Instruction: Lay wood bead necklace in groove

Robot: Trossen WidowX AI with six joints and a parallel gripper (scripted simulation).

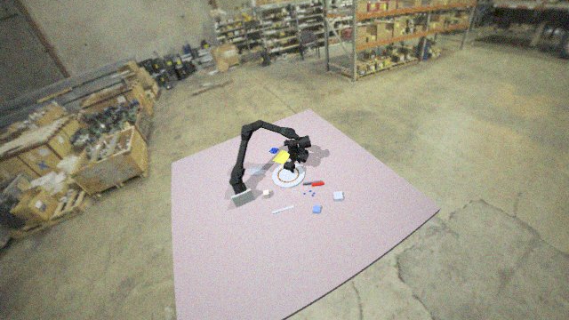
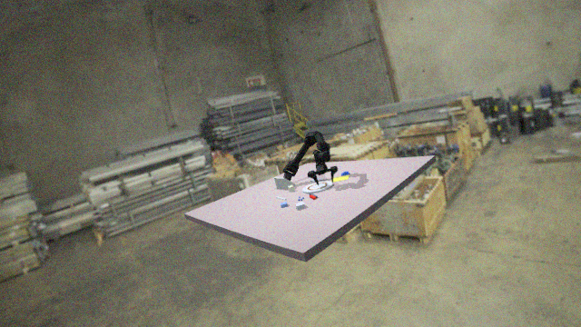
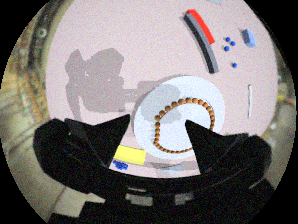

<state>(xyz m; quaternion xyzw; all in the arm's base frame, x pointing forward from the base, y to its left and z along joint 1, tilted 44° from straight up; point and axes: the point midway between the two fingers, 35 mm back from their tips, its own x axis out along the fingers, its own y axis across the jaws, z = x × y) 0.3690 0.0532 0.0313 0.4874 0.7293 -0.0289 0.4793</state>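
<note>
The wood bead necklace [image 1: 288, 181] [image 3: 188, 100] is a loop of orange-brown beads on the round white bead board [image 1: 289, 185] [image 3: 205, 87]. In the wrist view its upper side is a smooth arc and its left side runs straighter. The right finger hides part of its lower right side. I cannot tell whether every bead sits in the groove. My gripper [image 2: 325, 182] [image 3: 158, 119] is open and empty above the board. In the wrist view the left fingertip is just past the board's left edge and the right one is over the loop's inside.
A red piece [image 1: 317, 184] [image 3: 201, 26] and dark grey strip [image 3: 202, 45] lie beside the board. Small blue beads [image 3: 226, 48], a blue block [image 1: 316, 209], a white block [image 1: 338, 196] and a white stick [image 1: 283, 209] lie beyond. A yellow pad [image 1: 281, 156] [image 3: 130, 155] lies opposite.
</note>
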